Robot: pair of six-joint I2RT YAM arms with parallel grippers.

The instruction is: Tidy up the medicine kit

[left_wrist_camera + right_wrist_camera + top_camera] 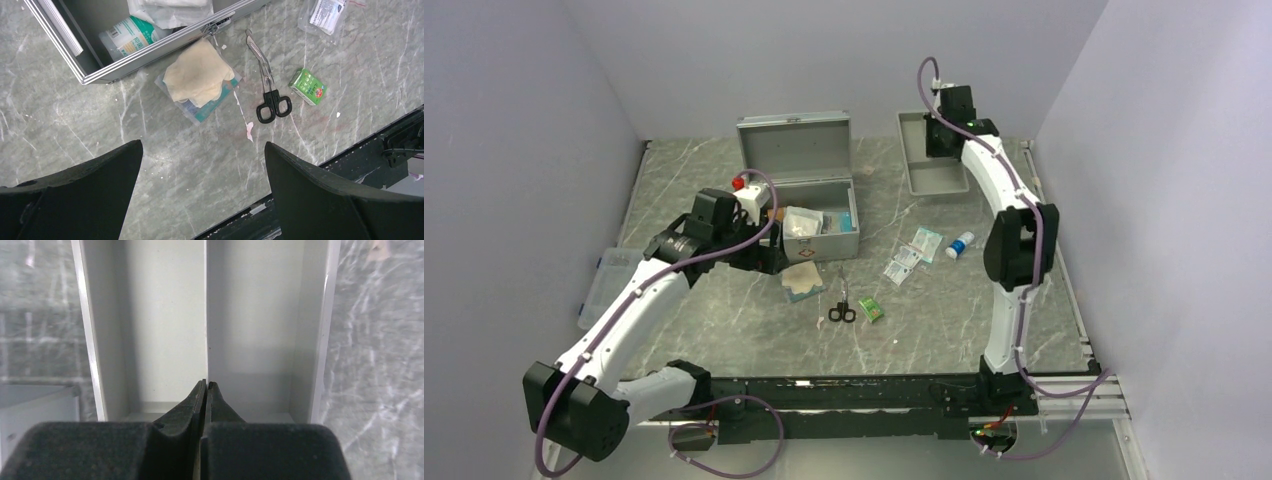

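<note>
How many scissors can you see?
1. The scissors lie on the table in front of the open medicine kit, beside a small green box. More could be hidden inside the kit.

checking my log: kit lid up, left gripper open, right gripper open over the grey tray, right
No: the right gripper is shut over the grey tray, as the right wrist view shows. Kit lid up, left gripper open.

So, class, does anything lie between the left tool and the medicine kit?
Yes: a packet of beige gloves lies on the table at the foot of the medicine kit's front wall, ahead of the open left tool. The scissors and a green box sit to one side.
</note>
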